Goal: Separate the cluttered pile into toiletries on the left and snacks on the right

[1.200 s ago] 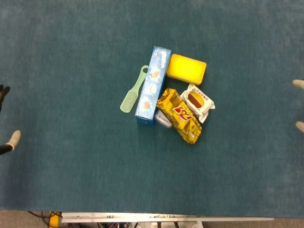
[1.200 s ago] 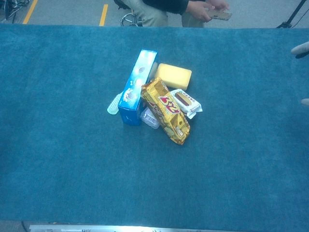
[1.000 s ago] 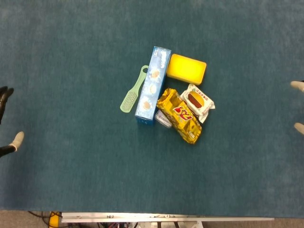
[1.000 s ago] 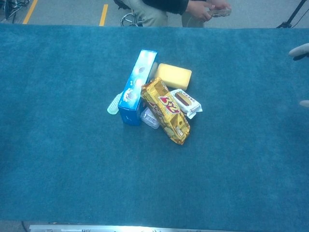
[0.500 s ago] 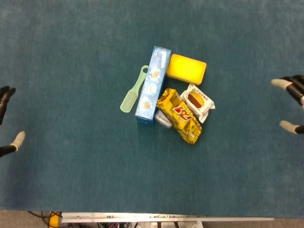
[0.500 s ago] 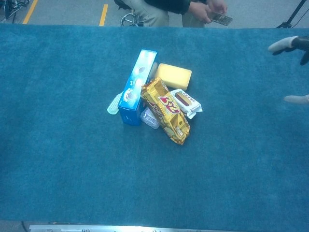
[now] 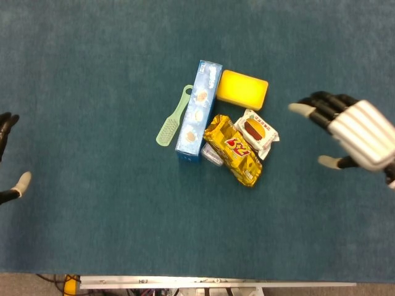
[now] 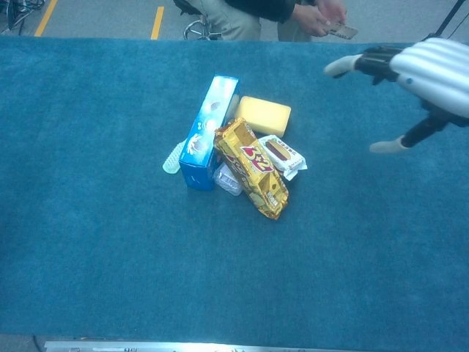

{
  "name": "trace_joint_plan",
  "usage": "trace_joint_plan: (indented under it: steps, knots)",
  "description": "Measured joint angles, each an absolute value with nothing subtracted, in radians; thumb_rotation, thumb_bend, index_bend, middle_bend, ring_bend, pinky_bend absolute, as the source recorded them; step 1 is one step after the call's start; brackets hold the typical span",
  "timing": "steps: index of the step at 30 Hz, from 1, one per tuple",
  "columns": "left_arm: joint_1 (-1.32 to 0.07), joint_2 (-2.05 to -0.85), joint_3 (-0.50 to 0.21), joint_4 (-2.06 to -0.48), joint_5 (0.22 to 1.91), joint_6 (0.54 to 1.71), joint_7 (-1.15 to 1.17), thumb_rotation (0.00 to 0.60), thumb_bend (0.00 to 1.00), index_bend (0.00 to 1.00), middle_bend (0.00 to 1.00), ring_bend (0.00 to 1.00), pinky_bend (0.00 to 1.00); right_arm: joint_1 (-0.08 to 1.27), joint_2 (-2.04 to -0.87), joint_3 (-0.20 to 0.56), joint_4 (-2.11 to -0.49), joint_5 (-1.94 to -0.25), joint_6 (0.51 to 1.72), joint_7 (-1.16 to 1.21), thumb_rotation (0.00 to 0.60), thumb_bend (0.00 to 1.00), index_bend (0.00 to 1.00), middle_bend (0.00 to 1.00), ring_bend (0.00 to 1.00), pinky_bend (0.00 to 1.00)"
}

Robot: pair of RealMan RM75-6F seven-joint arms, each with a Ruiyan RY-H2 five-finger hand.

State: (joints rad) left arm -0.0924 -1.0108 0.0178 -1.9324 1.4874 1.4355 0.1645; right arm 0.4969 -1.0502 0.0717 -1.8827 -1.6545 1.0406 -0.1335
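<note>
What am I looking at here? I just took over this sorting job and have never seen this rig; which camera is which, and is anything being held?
Two pictures of one table. The head view looks straight down; the chest view looks across it from the robot's front. The white ribbed shape is the robot's right hand, fingers spread, holding nothing. Only the fingertips of its left hand show at the head view's edge, also empty. In the middle of the blue tabletop lies the pile: a green brush, a blue box, a yellow sponge, a gold snack bag, a white snack packet and a small clear packet under the gold bag.
</note>
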Motion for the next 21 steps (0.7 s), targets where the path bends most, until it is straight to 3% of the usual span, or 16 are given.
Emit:
trace_joint_plan:
  steps: [21]
  knots:
    - [-0.094,-1.025,0.013,-1.897,1.478,1.419,0.122,0.6,0.26,0.08,0.09,0.04,0.09,0.714,-1.267,0.15,-1.834,-1.422,0.808,-0.351,0.6,0.0,0.15,0.21,0.15,0.31]
